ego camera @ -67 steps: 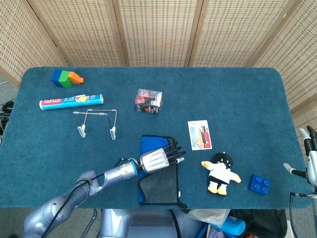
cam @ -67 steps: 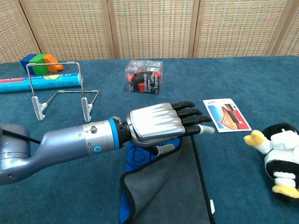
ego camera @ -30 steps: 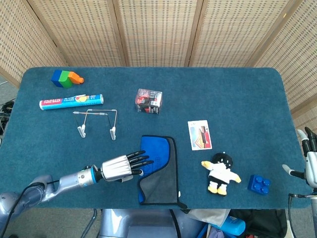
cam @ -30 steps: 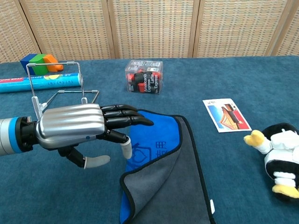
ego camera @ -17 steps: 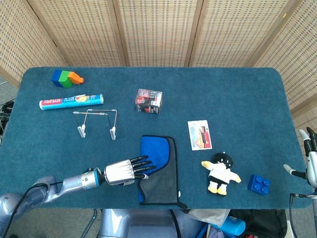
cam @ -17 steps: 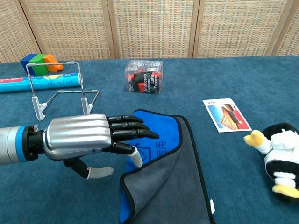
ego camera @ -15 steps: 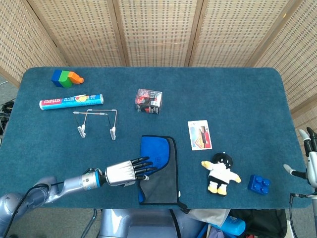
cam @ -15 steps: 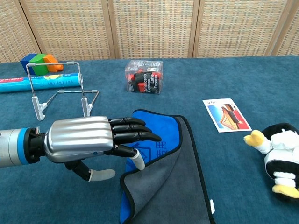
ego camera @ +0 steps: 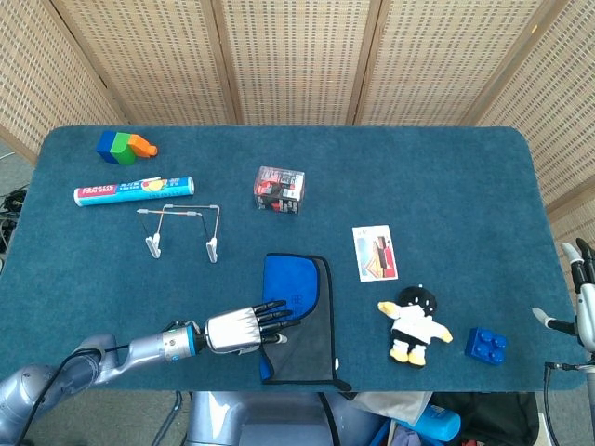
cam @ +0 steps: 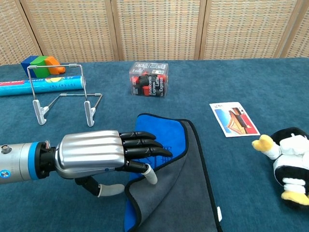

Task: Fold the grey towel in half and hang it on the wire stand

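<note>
Lying low in the middle of the head view, the grey towel [ego camera: 299, 327] sits flat on the blue table [ego camera: 446, 186], its grey face turned partly back so the bright blue underside shows along the upper and left part. In the chest view the towel [cam: 178, 193] fills the lower centre of the frame, with a black-edged fold running down its right side.

The left hand [cam: 106, 153] reaches in from the lower left of the chest view, palm down, its dark fingers [cam: 145, 143] stretched out straight and slightly apart over the towel's left edge, the thumb hanging below; it holds nothing. In the head view the same hand [ego camera: 244, 328] sits just left of the towel, fingertips over the blue part.

The right hand [ego camera: 581, 297] shows only at the far right edge of the head view, off the table; whether its fingers are spread or curled I cannot tell.

The wire stand [ego camera: 181, 229] stands upright in the left-centre of the head view, well apart from the towel. Above it lie a tube [ego camera: 134, 190] and coloured blocks [ego camera: 125, 146]. A clear box [ego camera: 280, 189] sits at centre, a card [ego camera: 374, 252], a penguin toy [ego camera: 415, 324] and a blue brick [ego camera: 486, 346] to the right.
</note>
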You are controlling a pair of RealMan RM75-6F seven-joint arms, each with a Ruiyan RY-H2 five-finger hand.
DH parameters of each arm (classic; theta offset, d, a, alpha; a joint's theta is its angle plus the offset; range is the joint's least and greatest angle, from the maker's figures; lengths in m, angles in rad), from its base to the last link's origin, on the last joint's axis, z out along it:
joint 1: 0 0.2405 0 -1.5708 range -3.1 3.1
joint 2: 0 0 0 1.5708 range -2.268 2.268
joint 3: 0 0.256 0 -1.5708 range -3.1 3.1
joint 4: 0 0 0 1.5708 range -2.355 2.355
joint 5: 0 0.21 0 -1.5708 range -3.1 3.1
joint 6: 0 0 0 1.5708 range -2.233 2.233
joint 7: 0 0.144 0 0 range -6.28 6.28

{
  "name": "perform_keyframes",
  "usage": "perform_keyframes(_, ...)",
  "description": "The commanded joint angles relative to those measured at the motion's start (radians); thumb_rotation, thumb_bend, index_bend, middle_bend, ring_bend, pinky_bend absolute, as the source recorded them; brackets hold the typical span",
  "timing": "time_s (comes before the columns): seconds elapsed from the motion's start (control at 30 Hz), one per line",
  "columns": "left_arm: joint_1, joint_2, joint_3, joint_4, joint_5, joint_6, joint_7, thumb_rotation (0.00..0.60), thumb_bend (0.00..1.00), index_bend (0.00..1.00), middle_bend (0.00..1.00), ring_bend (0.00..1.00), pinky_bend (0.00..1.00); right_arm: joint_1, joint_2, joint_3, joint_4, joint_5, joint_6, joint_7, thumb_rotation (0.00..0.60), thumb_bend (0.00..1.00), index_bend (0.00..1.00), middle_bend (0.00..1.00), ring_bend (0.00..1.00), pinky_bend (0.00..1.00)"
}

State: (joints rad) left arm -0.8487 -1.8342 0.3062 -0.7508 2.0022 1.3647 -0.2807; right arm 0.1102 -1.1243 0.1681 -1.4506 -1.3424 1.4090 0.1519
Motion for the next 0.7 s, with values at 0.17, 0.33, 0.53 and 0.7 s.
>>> perform_keyframes(0.17,-0.005,-0.020,-0.008,0.006,-0.002,-0.012,-0.002,0.600,0.46,0.34,0.00,0.00,0.00,0.001,0.001,0.001,0.002,0.002,-0.005,0.005,0.600,0.00,0.00,0.00,0.00,0.00)
perform_keyframes(0.33,-0.001,-0.015,-0.005,0.008,0.002,0.001,-0.004,0.600,0.46,0.34,0.00,0.00,0.00,0.000,0.003,0.003,0.005,0.006,-0.006,0.015,0.600,0.00,0.00,0.00,0.00,0.00)
perform_keyframes(0.53,0.007,0.027,-0.003,-0.015,0.005,0.032,0.000,0.600,0.46,0.33,0.00,0.00,0.00,0.001,0.001,0.000,0.005,0.002,-0.007,0.012,0.600,0.00,0.00,0.00,0.00,0.00)
perform_keyframes(0.7,0.014,0.037,0.004,-0.023,0.007,0.027,0.004,0.600,0.46,0.33,0.00,0.00,0.00,0.000,0.002,-0.001,0.001,-0.003,-0.002,0.010,0.600,0.00,0.00,0.00,0.00,0.00)
